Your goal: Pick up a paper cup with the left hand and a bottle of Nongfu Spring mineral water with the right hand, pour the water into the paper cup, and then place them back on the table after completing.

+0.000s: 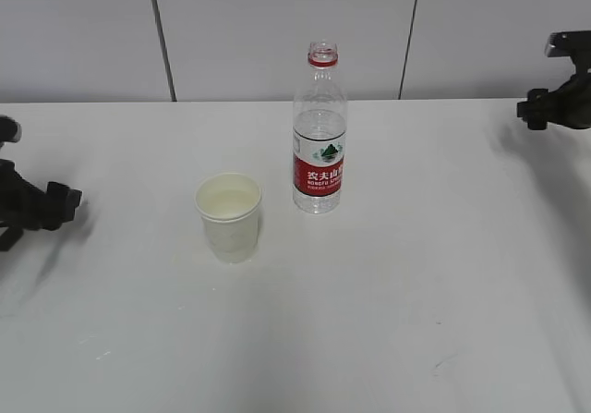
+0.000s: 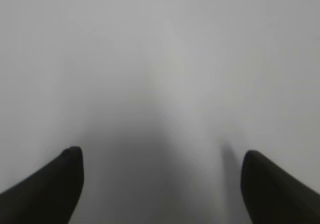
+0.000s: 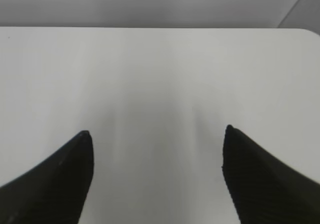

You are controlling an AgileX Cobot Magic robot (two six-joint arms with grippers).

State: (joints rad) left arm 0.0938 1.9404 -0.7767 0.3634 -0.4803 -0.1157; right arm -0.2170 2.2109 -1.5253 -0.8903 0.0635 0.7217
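Here, both grippers are seen spread apart and empty. In the left wrist view the two dark fingertips of the left gripper (image 2: 160, 171) stand wide, with only blurred pale tabletop between them. In the right wrist view the right hand (image 3: 157, 154) shows the same: jaws parted, nothing between them, bare table (image 3: 160, 73) ahead up to its far edge and rounded corner.

In the exterior view the left gripper (image 1: 37, 205) is held low at the left border, well apart from the paper cup (image 1: 228, 216), while the right hand (image 1: 559, 99) is kept high at the right border, well apart from the Nongfu Spring bottle (image 1: 319, 131). Such a withdrawn pose is judged to leave both objects free of the arms.

The cup stands upright near the table's middle, mouth open, its cream inside visible; whether water lies in it cannot be told. The bottle is set upright just behind and to the cup's right, near but not touching, uncapped, with a red neck ring and red label; its water level cannot be read.

The table (image 1: 416, 293) is plain white with a few faint scuffs. Behind it a pale panelled wall (image 1: 277, 25) with dark vertical seams is seen.
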